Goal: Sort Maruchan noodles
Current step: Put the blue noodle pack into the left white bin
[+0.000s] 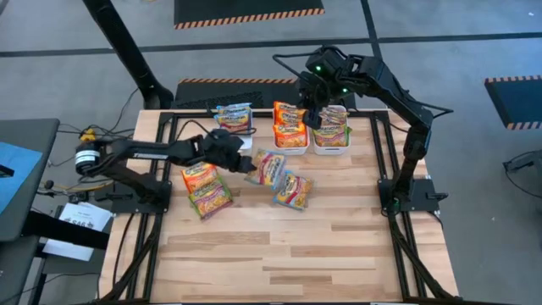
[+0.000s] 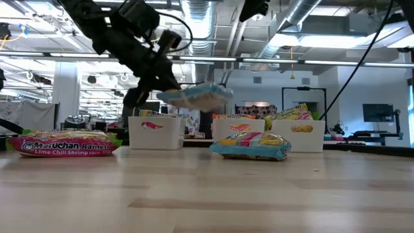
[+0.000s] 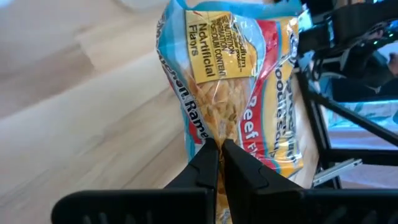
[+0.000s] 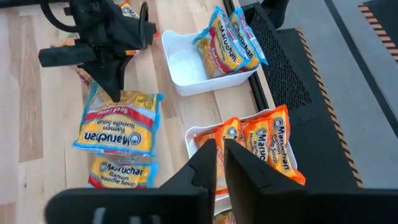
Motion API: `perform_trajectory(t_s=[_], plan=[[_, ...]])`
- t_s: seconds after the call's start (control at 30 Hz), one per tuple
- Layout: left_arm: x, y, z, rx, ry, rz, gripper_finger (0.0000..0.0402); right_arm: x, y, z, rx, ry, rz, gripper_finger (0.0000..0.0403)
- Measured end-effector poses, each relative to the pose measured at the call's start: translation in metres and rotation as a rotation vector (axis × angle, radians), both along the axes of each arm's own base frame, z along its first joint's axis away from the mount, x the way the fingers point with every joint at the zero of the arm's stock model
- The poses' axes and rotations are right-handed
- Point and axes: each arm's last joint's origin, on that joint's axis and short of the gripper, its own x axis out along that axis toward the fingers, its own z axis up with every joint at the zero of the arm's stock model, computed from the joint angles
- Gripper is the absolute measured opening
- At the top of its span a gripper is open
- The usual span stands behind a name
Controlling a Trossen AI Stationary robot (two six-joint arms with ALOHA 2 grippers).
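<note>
Left end effector point(image 1: 248, 163) clenched on blue-edged plastic ramen packet point(image 1: 269, 167), mid-frame; right end effector point(image 1: 311, 116) slightly parted above orange packets point(image 1: 290, 125), upper centre.

**Near half of the table lying open, far edge crowded**

Three white bins point(image 1: 326, 146) are lining the far edge, blocking passage there. Loose noodle packets point(image 1: 206, 188) are cluttering the middle toward the left edge, with the left gripper point(image 1: 246, 165) hanging among them. Bare wood point(image 1: 296, 254) is stretching wide along the near edge

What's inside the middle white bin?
The middle bin holds orange noodle packets, at least two standing on edge. Anything beneath them, and the bin's floor, is covered.
</note>
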Motion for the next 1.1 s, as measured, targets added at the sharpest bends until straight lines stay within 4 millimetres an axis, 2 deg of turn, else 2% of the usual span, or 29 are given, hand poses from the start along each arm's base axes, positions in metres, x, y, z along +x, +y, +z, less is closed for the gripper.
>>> perform_trajectory(t_s=[0.23, 0.53, 0.7, 0.83, 1.1], plan=[[-0.014, 0.006, 0.026, 0.088, -0.087, 0.04, 0.0, 0.005, -0.002, 0.005, 0.031, -0.089, -0.042, 0.0114], [-0.033, 0.018, 0.051, 0.216, -0.167, 0.099, 0.0, 0.022, -0.011, 0.007, 0.327, -0.294, 0.002, 0.0183], [-0.04, 0.022, 0.058, 0.254, -0.192, 0.113, 0.0, 0.031, -0.021, -0.004, 0.47, -0.298, -0.041, 0.02], [-0.041, 0.026, 0.062, 0.276, -0.226, 0.129, 0.0, 0.043, -0.033, -0.022, 0.549, -0.252, -0.128, 0.0203], [-0.044, 0.036, 0.069, 0.302, -0.287, 0.153, 0.0, 0.051, -0.048, -0.047, 0.592, -0.159, -0.208, 0.0203]])
